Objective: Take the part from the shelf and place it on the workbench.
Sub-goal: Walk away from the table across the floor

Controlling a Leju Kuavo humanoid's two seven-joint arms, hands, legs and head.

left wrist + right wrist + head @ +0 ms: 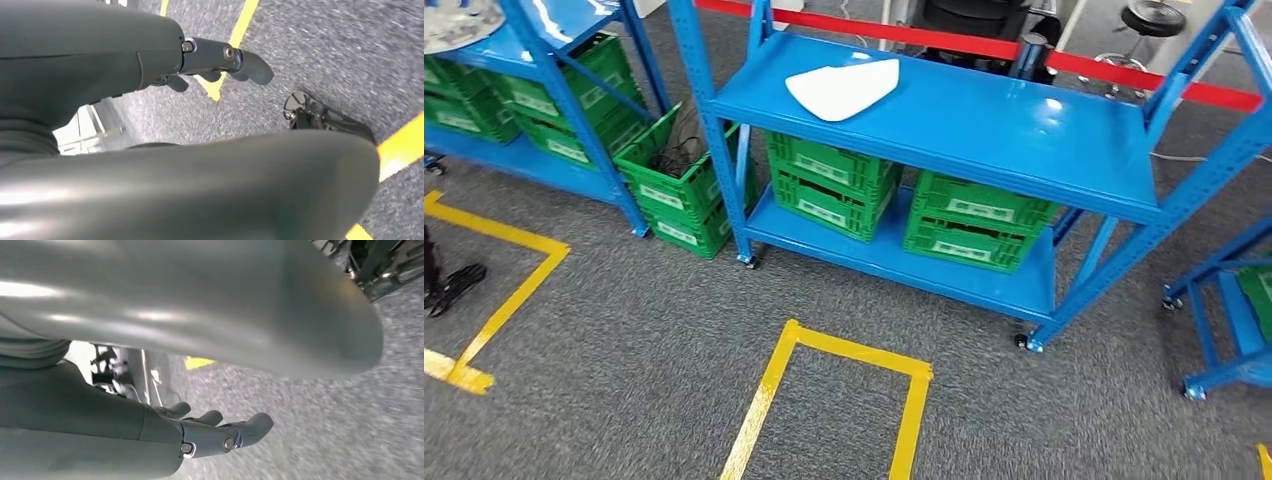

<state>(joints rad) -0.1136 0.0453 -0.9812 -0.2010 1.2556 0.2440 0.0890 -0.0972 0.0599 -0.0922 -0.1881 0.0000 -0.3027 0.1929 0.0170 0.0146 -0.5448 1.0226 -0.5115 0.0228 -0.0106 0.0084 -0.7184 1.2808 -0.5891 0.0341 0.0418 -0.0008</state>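
On the blue shelf (pixel 1024 130): flat white part (pixel 844 88); matt.

The part (pixel 844 88) looks smooth, matt white plastic. The shelf (pixel 984 125) is glossy blue painted metal. Green crates (pixel 829 185) are ribbed plastic. The floor (pixel 624 330) is rough grey carpet with smooth yellow tape (pixel 854 350).

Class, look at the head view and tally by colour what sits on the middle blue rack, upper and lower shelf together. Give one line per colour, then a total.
White part, upper shelf: 1
Green crates, lower shelf, two stacks of two: 4
Total: 5
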